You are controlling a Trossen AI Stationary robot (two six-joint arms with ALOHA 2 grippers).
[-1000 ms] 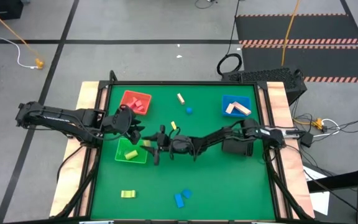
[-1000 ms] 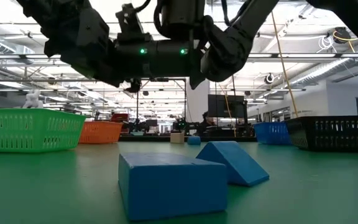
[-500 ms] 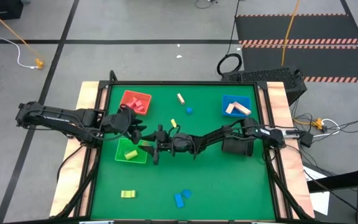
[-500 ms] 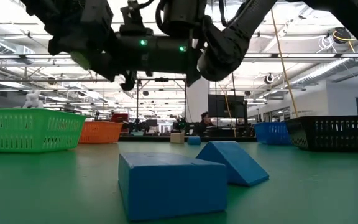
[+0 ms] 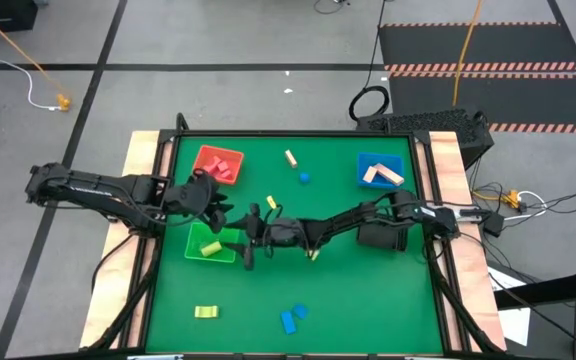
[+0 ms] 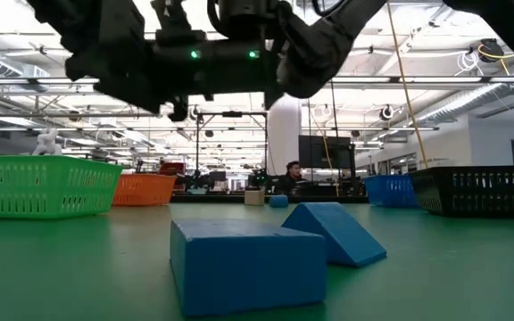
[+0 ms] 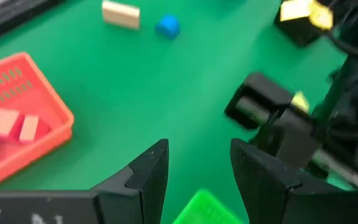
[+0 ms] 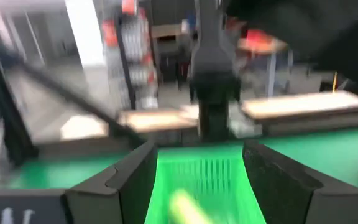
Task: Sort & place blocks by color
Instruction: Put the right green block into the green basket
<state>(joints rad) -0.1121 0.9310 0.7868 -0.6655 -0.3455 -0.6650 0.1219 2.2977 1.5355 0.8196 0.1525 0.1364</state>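
My right gripper [image 5: 246, 240] reaches across the table's middle and stands open over the green tray [image 5: 211, 246]. In the right wrist view a blurred yellow block [image 8: 188, 208] lies low in the green tray [image 8: 197, 168], between the open fingers of my right gripper [image 8: 197, 180] but apart from them. My left gripper [image 5: 218, 212] waits open just beyond the tray, nothing between the fingers of my left gripper [image 7: 197, 168]. Pink blocks lie in the red tray [image 5: 218, 163], tan ones in the blue tray [image 5: 378, 170].
Loose on the green mat: a tan block [image 5: 290, 158], a blue ball [image 5: 305, 178], a yellow block [image 5: 272, 201], another yellow block [image 5: 205, 312] and two blue blocks [image 5: 290, 318] near the front. A black mesh basket [image 6: 480, 189] stands at the right.
A yellow block showed at my right gripper's fingertips by the green tray's edge; it is no longer there. The arm's dark body sits a little higher in the low view than before.
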